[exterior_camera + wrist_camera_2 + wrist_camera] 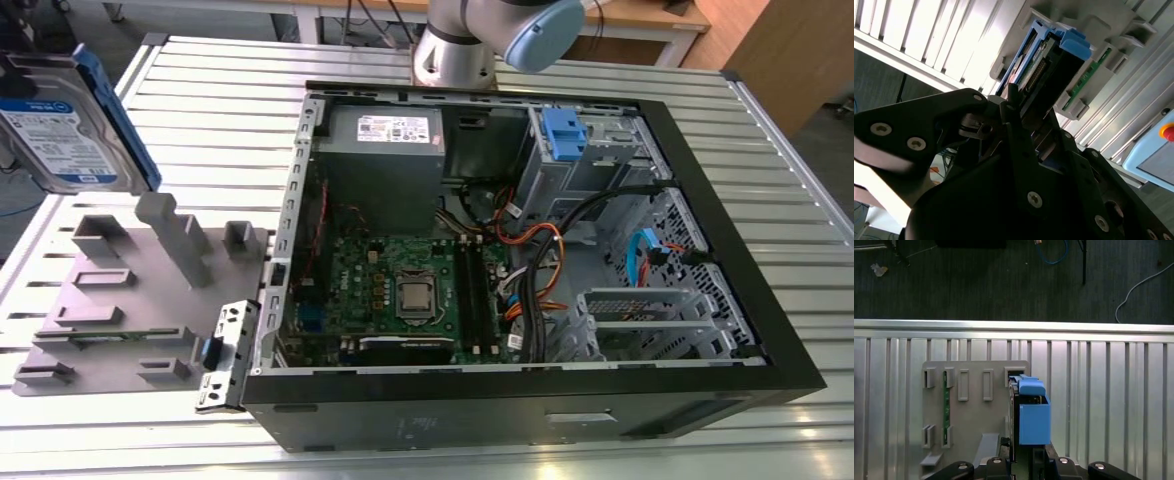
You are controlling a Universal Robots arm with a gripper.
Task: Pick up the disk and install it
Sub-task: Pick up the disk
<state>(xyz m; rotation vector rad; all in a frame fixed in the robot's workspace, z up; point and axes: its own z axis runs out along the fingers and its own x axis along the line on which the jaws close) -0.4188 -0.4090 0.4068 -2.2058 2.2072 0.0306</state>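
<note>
The disk [60,130], a silver drive with a white-and-blue label in a bright blue bracket, hangs in the air at the exterior view's far left, above the grey fixture [134,290]. In the first wrist view the disk [1031,415] shows edge-on, clear of the fixture's slots [969,410], with my gripper [1024,462] closed around its near end. The second wrist view has the black fingers [1013,107] flanking the disk [1051,55], whose connector edge and blue bracket point away from me.
An open computer case [747,330] lies on the slatted metal table [214,90], with a motherboard [400,290], a grey power supply [380,150] and a drive bay holding a blue clip [561,135]. A green memory stick [946,405] stands in the fixture. A pendant with a red button [1167,132] lies nearby.
</note>
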